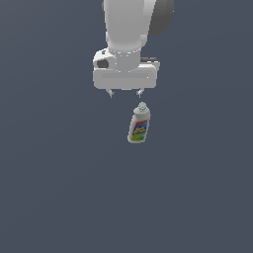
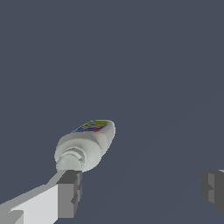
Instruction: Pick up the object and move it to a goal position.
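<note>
While one pincer (image 1: 125, 93) gapes, one bottle (image 1: 139, 125) stands unheld.

A plain, dark grey-blue table (image 1: 59, 197) fills both views. The only thing standing on it is the bottle (image 1: 139, 125), upright, label toward the exterior camera, its cap toward the end effector (image 1: 125, 93) and just beside one fingertip.

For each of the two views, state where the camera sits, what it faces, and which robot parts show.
Exterior view: off the arm, facing the bottle on the grey floor; it shows the arm's lower links and the open gripper above the cap.
Wrist view: on the wrist, looking past both fingers at the bottle, cap nearest one finger.
Shared: bottle, fingers, floor.
</note>
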